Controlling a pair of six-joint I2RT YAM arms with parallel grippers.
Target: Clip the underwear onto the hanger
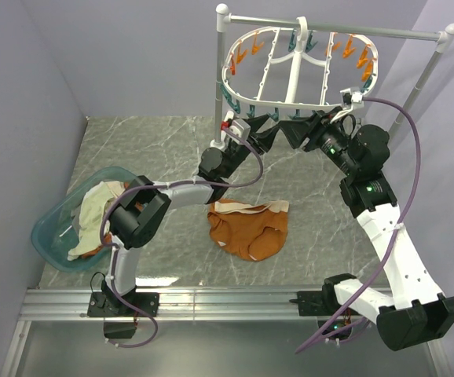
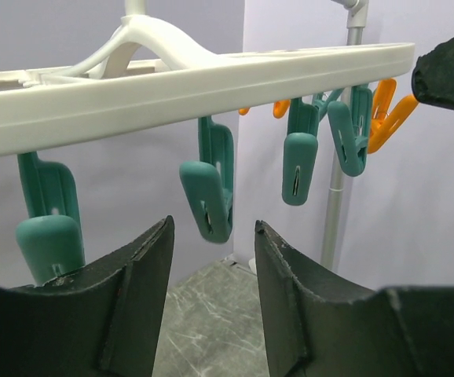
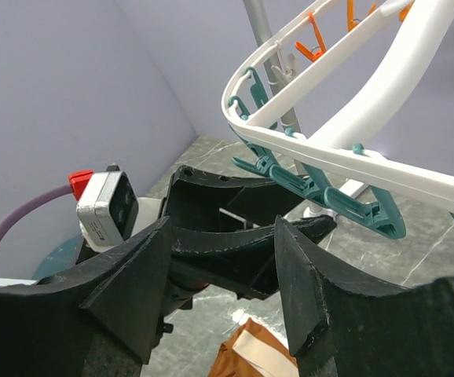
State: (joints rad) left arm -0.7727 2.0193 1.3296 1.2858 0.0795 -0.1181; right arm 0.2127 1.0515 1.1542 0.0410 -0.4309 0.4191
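One: No clip holds the underwear [image 1: 249, 229] yet; it lies loose on the desk [image 1: 156, 149], well apart from the hanger [image 1: 295, 75].
Two: And the arms?
One: Left fingers [image 2: 133, 298] and right fingers [image 3: 125, 283] are spread, empty, near its teal pegs [image 2: 207, 196]. Grasping, lifting and clipping likely all remain.

Right wrist view's bottom edge crops the underwear [image 3: 247, 351], apparently mostly.

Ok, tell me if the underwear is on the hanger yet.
Not on: the underwear lies spread on the table, apart from the hanger.
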